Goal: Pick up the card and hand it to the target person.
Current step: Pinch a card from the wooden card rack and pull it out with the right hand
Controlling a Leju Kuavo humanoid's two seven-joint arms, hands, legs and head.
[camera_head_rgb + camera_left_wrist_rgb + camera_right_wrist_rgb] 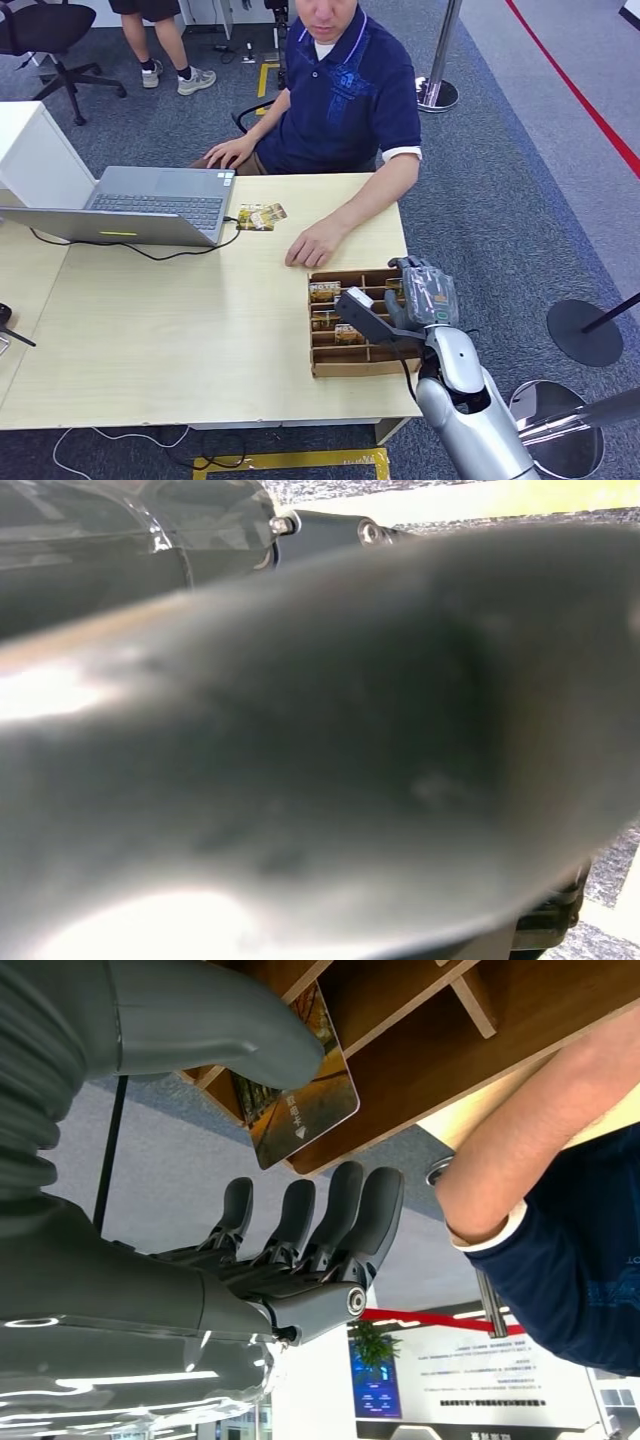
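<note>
Fingers of the right hand spread beside a card in the wooden divided tray.

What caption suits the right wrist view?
Right hand open beside a card standing in the wooden tray, person's forearm nearby.

you had a pale wooden table standing on grey carpet, with a red line running across the floor at the far right. a black office chair stood at the far left, and a chrome stanchion post rose beyond the table. round dark stanchion bases sat on the carpet to the right.
</note>
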